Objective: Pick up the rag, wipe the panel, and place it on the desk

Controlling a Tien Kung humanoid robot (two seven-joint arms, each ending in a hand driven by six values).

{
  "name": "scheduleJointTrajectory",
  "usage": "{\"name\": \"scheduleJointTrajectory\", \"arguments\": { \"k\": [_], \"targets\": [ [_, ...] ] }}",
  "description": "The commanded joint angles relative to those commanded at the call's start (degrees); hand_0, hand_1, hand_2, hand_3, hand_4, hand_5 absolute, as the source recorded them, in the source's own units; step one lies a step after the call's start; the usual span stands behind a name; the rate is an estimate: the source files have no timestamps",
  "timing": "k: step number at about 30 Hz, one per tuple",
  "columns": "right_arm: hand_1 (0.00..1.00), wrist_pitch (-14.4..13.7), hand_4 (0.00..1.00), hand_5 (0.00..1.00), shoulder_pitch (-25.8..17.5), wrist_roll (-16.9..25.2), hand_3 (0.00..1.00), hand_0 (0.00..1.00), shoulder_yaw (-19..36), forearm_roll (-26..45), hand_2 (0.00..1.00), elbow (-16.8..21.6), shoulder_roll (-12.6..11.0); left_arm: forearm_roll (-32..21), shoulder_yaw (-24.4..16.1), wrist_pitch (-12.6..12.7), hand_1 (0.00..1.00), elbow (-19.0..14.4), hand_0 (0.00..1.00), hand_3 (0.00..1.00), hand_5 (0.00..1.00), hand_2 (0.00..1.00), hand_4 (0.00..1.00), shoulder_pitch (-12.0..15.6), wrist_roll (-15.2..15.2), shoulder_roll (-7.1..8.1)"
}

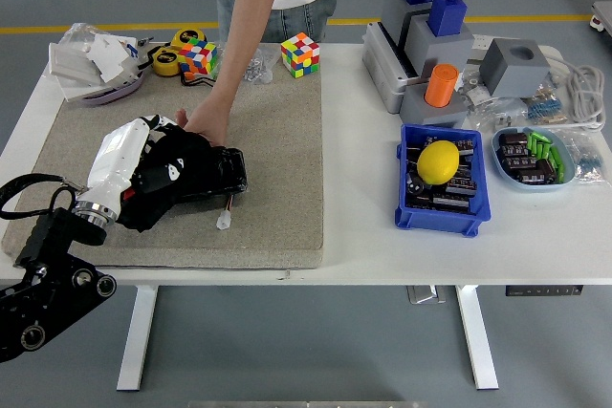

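Your inventory: black rag (163,183), black panel (222,173), beige speckled mat (277,160), white table (354,236), blue bin (442,207), yellow lemon (439,161), orange cylinder (442,85), multicoloured cubes (299,53).

the person's hand (205,125) presses on the far edge of the panel (212,174) and blocks that side, cubes (299,53) and clutter crowd the far rim of the worktop (344,236), a blue bin (442,196) stands to the right, while the mat (277,150) between panel and bin lies bare.
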Motion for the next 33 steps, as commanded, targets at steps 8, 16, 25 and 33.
{"name": "scheduleJointTrajectory", "arguments": {
  "k": [8, 16, 25, 33],
  "targets": [
    [0.632, 0.06, 0.984, 0.596, 0.18, -0.02, 0.604, 0.759, -0.34, 0.23, 0.697, -0.13, -0.27, -0.64, 2.53, 0.00, 0.161, 0.82, 0.216, 0.558, 0.002, 0.554, 0.466, -2.30, 0.31, -0.99],
    [0.632, 0.07, 0.984, 0.595, 0.55, -0.07, 0.605, 0.758, -0.84, 0.20, 0.698, 0.00, -0.61, -1.22, 5.29, 0.00, 0.159, 1.62, 0.217, 0.558, 0.002, 0.554, 0.465, -6.07, 0.53, -2.33],
    [0.632, 0.25, 0.983, 0.593, 0.47, -0.16, 0.604, 0.758, -1.04, 0.30, 0.697, -0.13, -0.93, -1.69, 7.62, 0.00, 0.158, 2.43, 0.217, 0.558, 0.002, 0.553, 0.465, -7.92, 0.89, -3.05],
    [0.632, 0.29, 0.983, 0.593, 0.58, -0.29, 0.604, 0.760, -1.35, 0.47, 0.697, -0.19, -1.06, -2.05, 9.09, 0.00, 0.156, 2.83, 0.218, 0.557, 0.002, 0.553, 0.465, -8.28, 0.94, -3.62]
  ]
}}
